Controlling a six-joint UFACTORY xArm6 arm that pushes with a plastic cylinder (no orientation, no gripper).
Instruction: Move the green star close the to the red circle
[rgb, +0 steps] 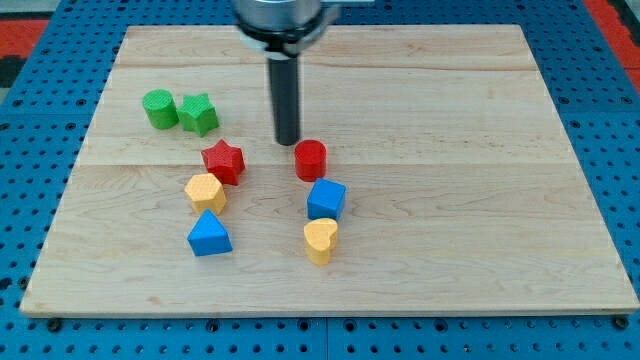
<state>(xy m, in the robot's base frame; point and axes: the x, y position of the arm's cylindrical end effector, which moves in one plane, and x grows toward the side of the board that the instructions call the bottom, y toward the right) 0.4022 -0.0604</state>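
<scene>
The green star (199, 114) lies at the view's upper left of the wooden board, touching or nearly touching a green circle (159, 108) on its left. The red circle (310, 159) sits near the board's middle. My tip (288, 141) rests on the board just up and left of the red circle, well to the right of the green star.
A red star (223, 162) lies between the green star and the red circle, lower down. Below it are a yellow hexagon (205, 192) and a blue triangle (209, 235). A blue cube (326, 199) and a yellow heart (320, 240) lie below the red circle.
</scene>
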